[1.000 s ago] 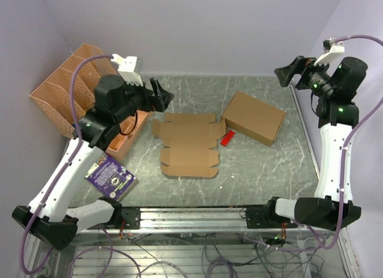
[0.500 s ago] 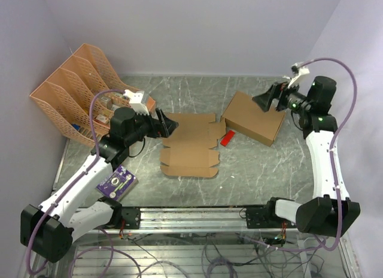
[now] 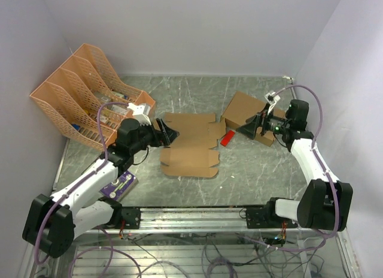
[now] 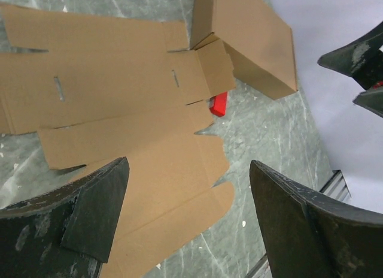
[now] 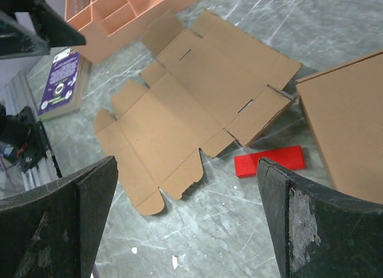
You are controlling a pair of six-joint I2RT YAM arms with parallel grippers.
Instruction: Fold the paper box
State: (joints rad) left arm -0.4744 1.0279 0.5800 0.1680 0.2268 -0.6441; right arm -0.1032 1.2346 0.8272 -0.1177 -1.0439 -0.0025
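As laid out now, paper box (image 3: 188, 147): unfolded, one flat brown cut-out sheet with flaps, tabs and slots, lying in the middle of the counter (image 3: 257, 170); far right flap meeting the near corner of the bigger box (image 3: 242, 107).
Paper box from the wrists: spread full width below the left camera (image 4: 119, 110); whole outline in the right camera (image 5: 191, 98), creases unbent, rounded tabs at the near edge.
Left hand (image 3: 167, 133): fingers spread wide, pinching nothing; well above the sheet's far left corner, pointing right across it (image 4: 188, 167); not touching the sheet.
Right hand (image 3: 246, 128): fingers spread wide, empty; above the near left edge of the bigger box, aimed left at the sheet (image 5: 187, 164), apart from it.
Bigger box: closed, plain brown, set askew at the far right of the counter (image 4: 251, 38) (image 5: 347, 122).
Red block (image 3: 227, 138): small, flat on the counter between sheet and bigger box, just beside the sheet's right flap (image 4: 219, 104) (image 5: 269, 161).
File rack (image 3: 78, 92): orange, mesh-sided, at the far left; contents too small to name.
Purple booklet (image 3: 118, 183): flat on the counter at the near left, beneath the left arm, apart from the sheet (image 5: 60, 83).
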